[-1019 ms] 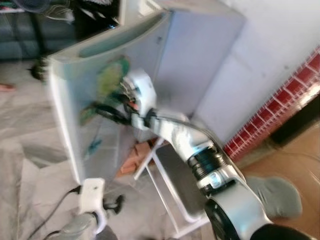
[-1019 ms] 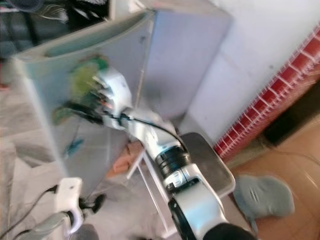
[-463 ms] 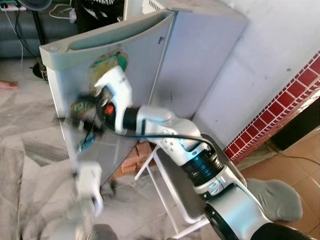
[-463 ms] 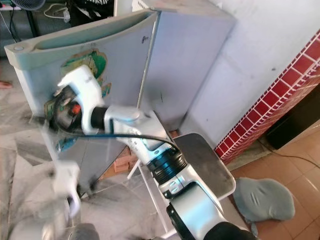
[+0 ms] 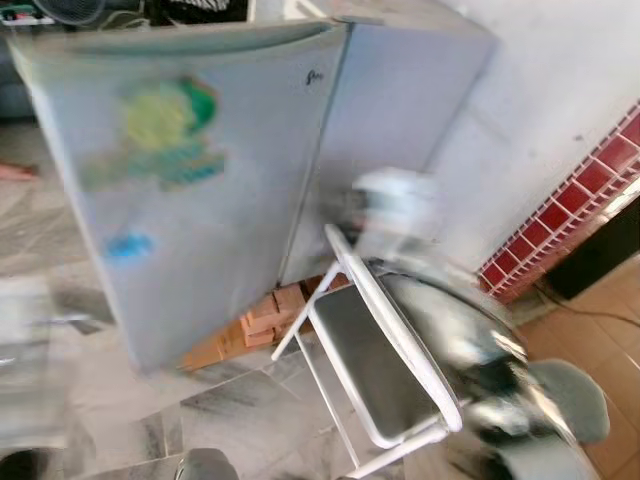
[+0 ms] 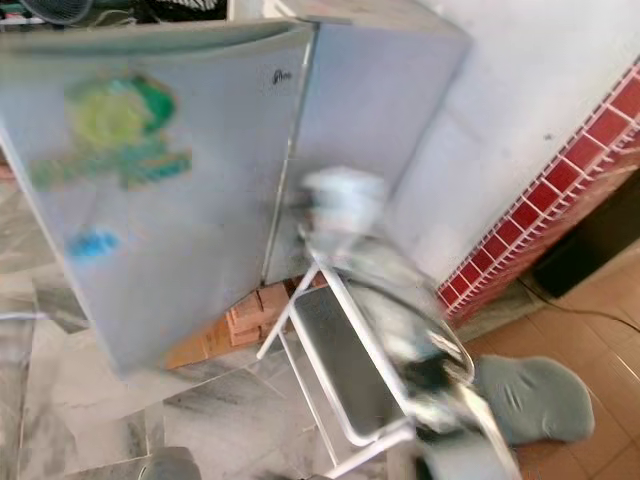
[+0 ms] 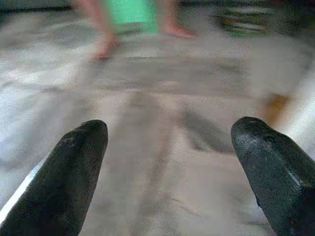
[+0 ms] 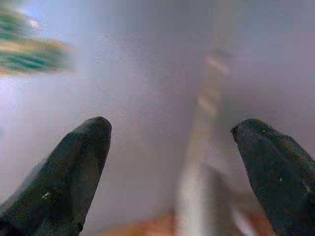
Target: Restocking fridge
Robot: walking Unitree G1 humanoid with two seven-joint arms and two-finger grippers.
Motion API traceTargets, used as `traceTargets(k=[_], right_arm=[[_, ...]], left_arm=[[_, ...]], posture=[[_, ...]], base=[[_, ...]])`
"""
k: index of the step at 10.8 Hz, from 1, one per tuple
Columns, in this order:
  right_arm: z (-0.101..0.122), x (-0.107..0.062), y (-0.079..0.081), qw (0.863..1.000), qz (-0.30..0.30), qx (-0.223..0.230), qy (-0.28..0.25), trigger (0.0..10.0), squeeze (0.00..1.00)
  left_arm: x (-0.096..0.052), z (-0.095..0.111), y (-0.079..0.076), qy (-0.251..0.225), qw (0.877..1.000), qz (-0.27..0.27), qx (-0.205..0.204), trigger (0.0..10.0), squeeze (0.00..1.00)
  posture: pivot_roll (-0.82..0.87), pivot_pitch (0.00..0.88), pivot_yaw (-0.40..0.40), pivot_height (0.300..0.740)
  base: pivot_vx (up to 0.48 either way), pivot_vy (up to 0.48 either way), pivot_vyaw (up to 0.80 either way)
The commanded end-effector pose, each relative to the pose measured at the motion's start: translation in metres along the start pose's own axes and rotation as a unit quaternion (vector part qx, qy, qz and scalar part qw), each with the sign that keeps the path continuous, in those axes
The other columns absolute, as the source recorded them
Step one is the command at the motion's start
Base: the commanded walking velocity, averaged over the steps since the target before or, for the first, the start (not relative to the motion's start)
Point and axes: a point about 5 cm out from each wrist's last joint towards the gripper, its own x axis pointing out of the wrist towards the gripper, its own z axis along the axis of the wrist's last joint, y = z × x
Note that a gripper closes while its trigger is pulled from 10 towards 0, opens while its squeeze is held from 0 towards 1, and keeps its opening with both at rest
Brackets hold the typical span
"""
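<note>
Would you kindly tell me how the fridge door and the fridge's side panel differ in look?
The fridge door carries blurred green, yellow and blue stickers, while the side panel is plain. The door faces the camera more squarely; the side panel recedes towards the white wall. Both are pale grey and smooth.

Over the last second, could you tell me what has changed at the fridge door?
The right tool, which was pressed against the stickered fridge door, has pulled back toward the white stool, open and holding nothing. The door now looks swung closer to the fridge body. The bricks beneath stay put.
</note>
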Motion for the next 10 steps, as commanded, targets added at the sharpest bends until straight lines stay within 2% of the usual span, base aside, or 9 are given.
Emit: traceTargets(k=[1, 2, 3, 4, 5, 10], right_arm=[[0.002, -0.007, -0.016, 0.999, -0.046, 0.012, -0.010, 10.0, 0.00], [-0.002, -0.019, -0.036, 0.996, -0.087, -0.004, -0.011, 10.0, 0.00], [-0.003, -0.026, -0.050, 0.993, -0.115, -0.017, -0.016, 10.0, 0.00], [-0.003, -0.028, -0.055, 0.992, -0.126, -0.023, -0.019, 10.0, 0.00], [-0.006, -0.030, -0.058, 0.991, -0.130, -0.033, -0.014, 10.0, 0.00], [-0.006, -0.030, -0.058, 0.991, -0.130, -0.033, -0.014, 10.0, 0.00]], left_arm=[[0.002, -0.001, 0.000, -0.001, 1.000, -0.003, -0.012, 10.0, 0.00], [0.011, 0.006, 0.018, -0.008, 0.999, 0.030, -0.026, 10.0, 0.00], [0.015, 0.006, 0.022, -0.007, 0.998, 0.043, -0.036, 10.0, 0.00], [0.016, 0.003, 0.019, 0.000, 0.999, 0.035, -0.031, 10.0, 0.00], [0.017, 0.003, 0.012, -0.009, 0.999, 0.024, -0.020, 10.0, 0.00], [0.017, 0.003, 0.012, -0.009, 0.999, 0.024, -0.020, 10.0, 0.00]], posture=[[0.21, 0.009, -0.140, 0.740], [0.20, 0.009, -0.134, 0.740], [0.20, 0.004, -0.127, 0.740], [0.19, 0.000, -0.122, 0.740], [0.19, 0.000, -0.124, 0.740], [0.19, 0.000, -0.124, 0.740]], base=[[0.000, 0.000, 0.00], [0.000, 0.000, 0.00], [0.000, 0.000, 0.00], [0.000, 0.000, 0.00], [0.000, 0.480, 0.00], [0.000, 0.480, 0.00]])
